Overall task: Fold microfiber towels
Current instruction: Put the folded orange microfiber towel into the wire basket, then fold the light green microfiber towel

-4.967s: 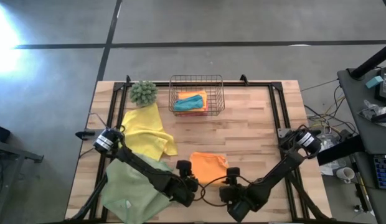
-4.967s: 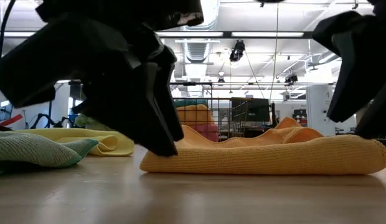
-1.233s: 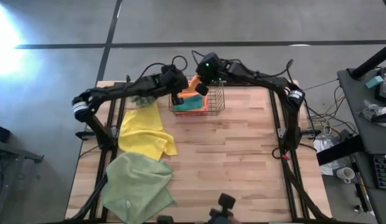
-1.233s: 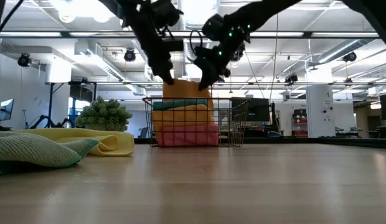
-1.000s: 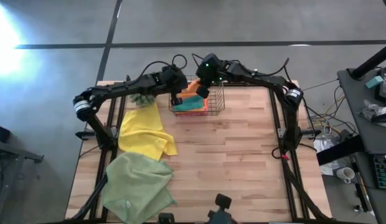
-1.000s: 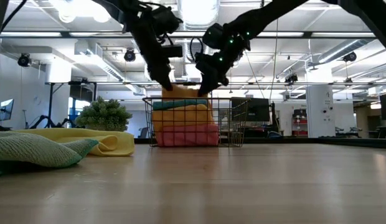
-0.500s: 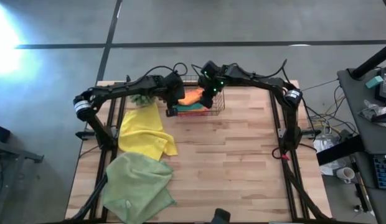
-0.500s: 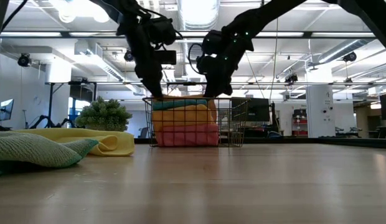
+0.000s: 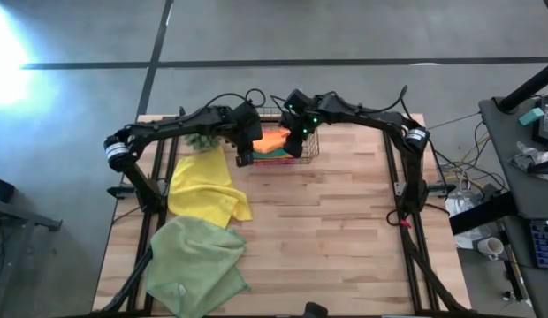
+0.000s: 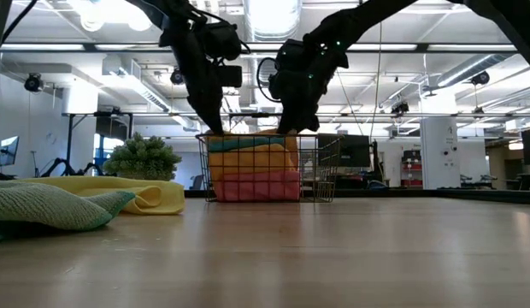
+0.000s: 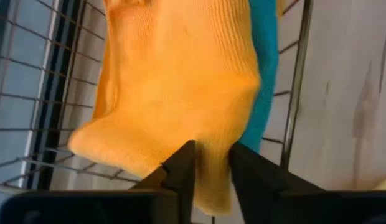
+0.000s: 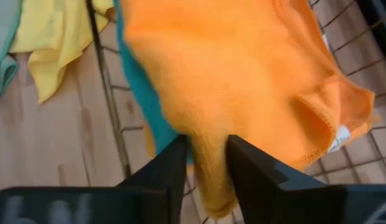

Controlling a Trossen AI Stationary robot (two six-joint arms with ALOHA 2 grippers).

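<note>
pincers pinch orange towel over basket.

A folded orange towel lies atop the teal towel at the far middle. A crumpled yellow towel lies far left, touching a rumpled sage green towel near left.

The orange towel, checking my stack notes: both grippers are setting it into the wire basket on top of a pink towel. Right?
Not quite. The orange towel lies directly on a teal towel, as the left wrist view shows; pink is the bottom layer in the low view. Both the left gripper and right gripper are at the wire basket.
</note>
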